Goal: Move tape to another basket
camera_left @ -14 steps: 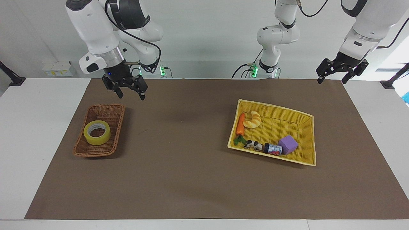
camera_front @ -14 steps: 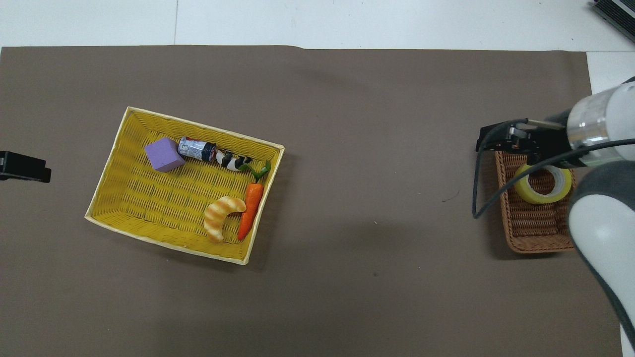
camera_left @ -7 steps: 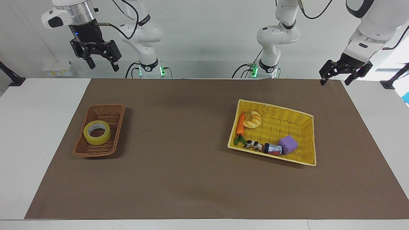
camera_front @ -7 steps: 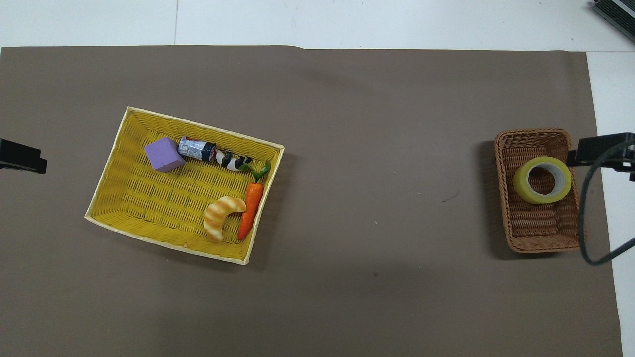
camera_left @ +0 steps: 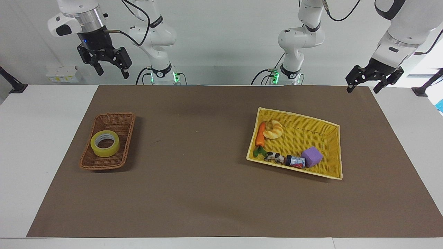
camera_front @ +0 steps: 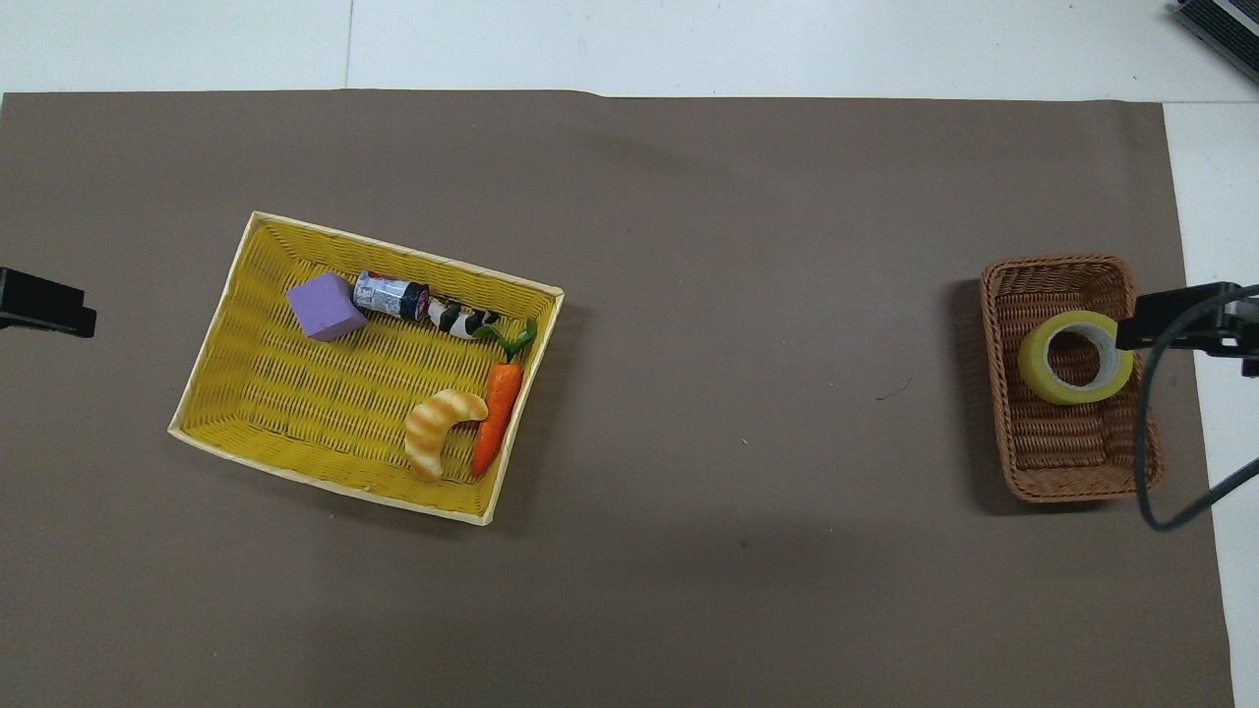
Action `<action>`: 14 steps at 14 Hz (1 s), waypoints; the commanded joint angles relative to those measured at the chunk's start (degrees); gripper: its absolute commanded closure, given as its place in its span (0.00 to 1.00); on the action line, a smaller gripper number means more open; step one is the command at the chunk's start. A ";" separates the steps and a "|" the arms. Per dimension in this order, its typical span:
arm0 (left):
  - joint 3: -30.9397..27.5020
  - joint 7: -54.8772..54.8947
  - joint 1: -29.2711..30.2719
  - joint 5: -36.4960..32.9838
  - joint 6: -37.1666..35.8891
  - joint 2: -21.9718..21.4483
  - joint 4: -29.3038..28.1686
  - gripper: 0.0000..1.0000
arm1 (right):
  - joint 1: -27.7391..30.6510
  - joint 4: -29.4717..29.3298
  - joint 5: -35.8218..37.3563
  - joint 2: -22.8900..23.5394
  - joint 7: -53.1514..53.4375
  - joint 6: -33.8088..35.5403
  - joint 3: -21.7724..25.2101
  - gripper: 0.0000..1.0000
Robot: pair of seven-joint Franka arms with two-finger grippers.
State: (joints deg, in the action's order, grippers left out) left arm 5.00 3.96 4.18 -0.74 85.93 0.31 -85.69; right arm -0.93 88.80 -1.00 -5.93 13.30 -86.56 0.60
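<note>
The tape (camera_left: 105,143), a yellow roll with a whitish core, lies flat in the small brown wicker basket (camera_left: 116,116) at the right arm's end of the table; the overhead view shows the tape (camera_front: 1075,357) in the basket (camera_front: 1057,472) too. My right gripper (camera_left: 112,72) hangs high in the air, open and holding nothing; seen from overhead, the right gripper (camera_front: 1180,323) is over the basket's outer rim. My left gripper (camera_left: 362,89) waits raised over the mat's corner at the left arm's end, open and holding nothing, and only the left gripper's (camera_front: 44,307) tip shows from overhead.
A larger yellow woven basket (camera_left: 325,138) sits toward the left arm's end, holding a purple cube (camera_left: 311,156), a small can (camera_left: 296,161), a cow figure (camera_left: 274,157), a carrot (camera_left: 260,135) and a croissant (camera_left: 274,129). A brown mat (camera_left: 193,186) covers the table.
My right gripper rose from well above the mat beside the brown basket to high in the air, then shifted slightly. The left gripper lifted a little. The tape has not moved.
</note>
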 commanded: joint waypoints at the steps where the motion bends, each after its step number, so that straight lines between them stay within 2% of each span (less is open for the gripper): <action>1: 0.01 0.61 0.13 0.03 -0.59 0.13 0.70 0.00 | 0.31 1.63 0.73 -1.10 -0.56 0.43 -0.43 0.00; 7: 0.01 0.52 0.39 0.12 -0.50 0.13 0.70 0.00 | 0.31 5.50 0.56 -2.60 -2.40 1.04 -0.34 0.00; 14: 0.01 0.43 0.39 0.12 -0.41 -0.05 0.35 0.00 | 0.49 5.33 0.73 -2.51 -5.28 0.43 -0.16 0.00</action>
State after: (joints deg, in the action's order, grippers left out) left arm 4.94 3.96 4.18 -0.73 85.93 0.31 -85.69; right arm -0.97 92.89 -0.99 -7.19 11.18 -85.72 0.62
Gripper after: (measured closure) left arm 0.000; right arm 0.000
